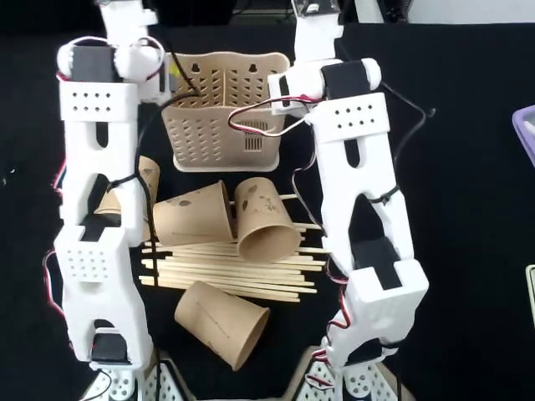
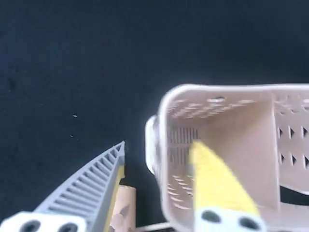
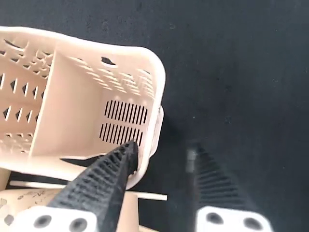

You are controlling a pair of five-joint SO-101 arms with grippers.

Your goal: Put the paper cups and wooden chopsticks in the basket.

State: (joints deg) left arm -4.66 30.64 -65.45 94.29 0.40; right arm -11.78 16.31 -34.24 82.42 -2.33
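A beige perforated basket (image 1: 221, 125) stands at the back middle of the black table. In front of it lie several brown paper cups, among them one (image 1: 194, 213), another (image 1: 263, 219) and a third (image 1: 221, 322) nearer the front. They lie on and around a pile of wooden chopsticks (image 1: 226, 271). A further cup (image 1: 144, 196) is half hidden behind the left arm. My left gripper (image 2: 158, 145) hangs open over the basket's (image 2: 241, 140) left corner, above a cup (image 2: 123, 208). My right gripper (image 3: 161, 149) is open astride the right wall of the basket (image 3: 72, 111).
A purple object (image 1: 527, 134) pokes in at the right edge of the table, with a pale item (image 1: 530, 292) below it. Both arm bases stand at the front edge, flanking the cups. Bare black cloth lies to the right and far left.
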